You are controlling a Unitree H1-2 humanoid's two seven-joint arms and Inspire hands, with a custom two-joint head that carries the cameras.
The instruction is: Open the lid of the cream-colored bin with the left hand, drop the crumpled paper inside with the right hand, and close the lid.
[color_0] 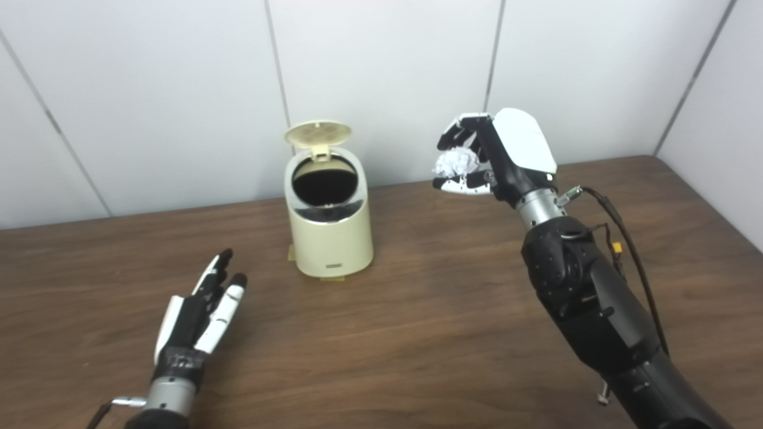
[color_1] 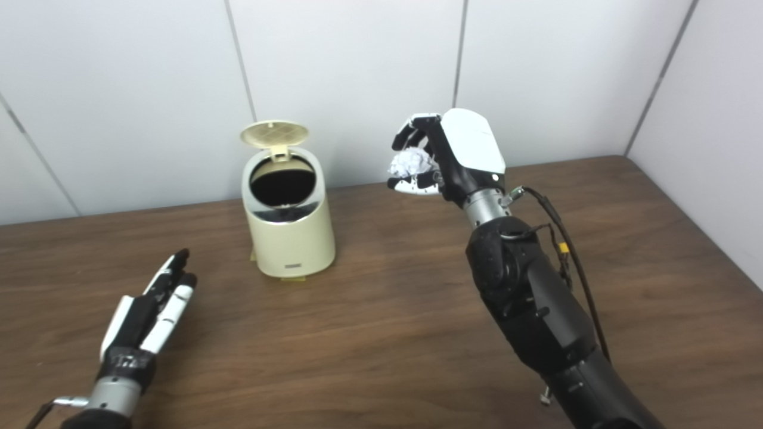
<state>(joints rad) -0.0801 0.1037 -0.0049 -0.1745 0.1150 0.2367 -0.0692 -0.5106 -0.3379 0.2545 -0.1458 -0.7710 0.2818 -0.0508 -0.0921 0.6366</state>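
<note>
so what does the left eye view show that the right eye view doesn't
Only the left eye view: hardly anything extra, just a little less of the wall on the right.
Only the right eye view: more of the right-hand wall and table corner.
Both: the cream bin with its lid standing open, the right hand raised to the bin's right and closed on the crumpled paper, and the left hand open and low over the table, apart from the bin.
</note>
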